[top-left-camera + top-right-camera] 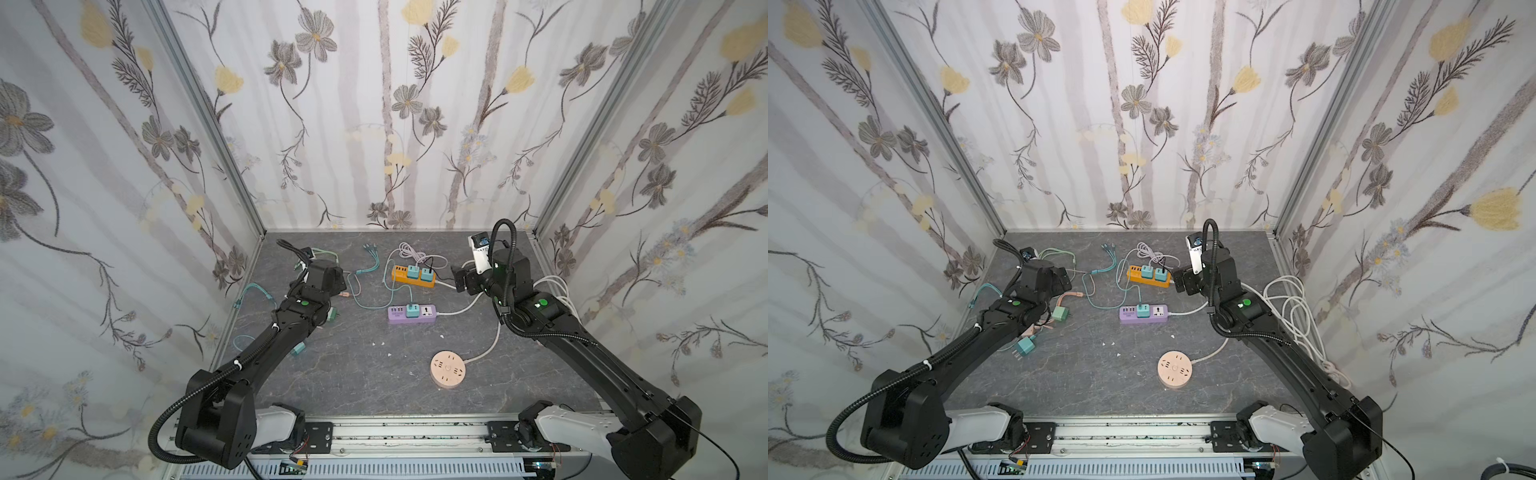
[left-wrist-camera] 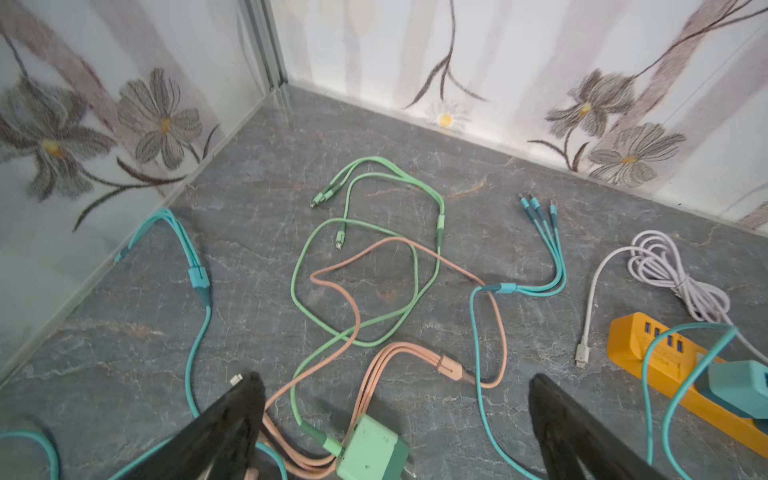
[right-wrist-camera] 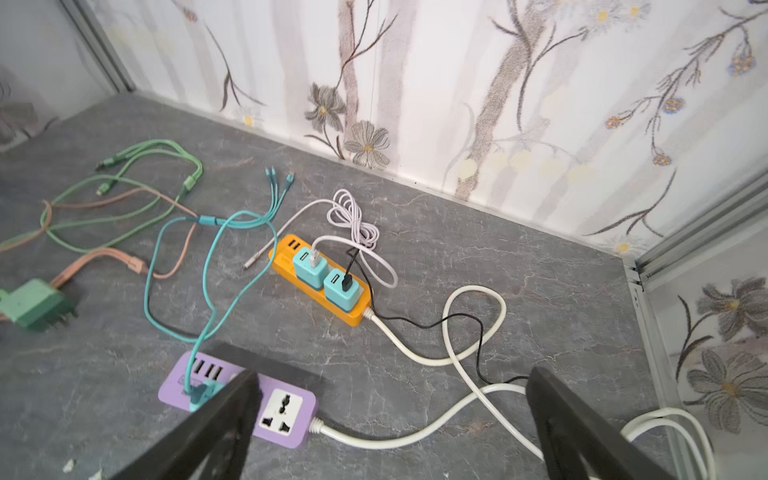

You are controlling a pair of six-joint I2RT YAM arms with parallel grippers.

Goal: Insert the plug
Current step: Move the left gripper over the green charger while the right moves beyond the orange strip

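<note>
- Tabletop (image 1: 353, 374): dark grey, marbled with pale veins.
- Walls (image 1: 374, 104): white, striped grey, with grey and yellow flowers.
- Orange power strip (image 1: 402, 276); its adapters (image 3: 309, 268) teal.
- Purple power strip (image 1: 1144, 319) (socket face white).
- Round socket (image 1: 447, 369): peach.
- Plug (image 2: 372, 453): mint green.
- Green cable (image 2: 436, 195), teal cable (image 2: 476, 332), peach cable (image 2: 353, 307).

Both top views high, looking down, wrist views low, both sharing orange power strip (image 2: 631, 345) (image 3: 353, 316)

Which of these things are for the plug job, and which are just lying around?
For the job, probably: loose green plug, loose teal plug, purple power strip, round socket.
Lying about: orange power strip, white coiled cable, white scraps.
</note>
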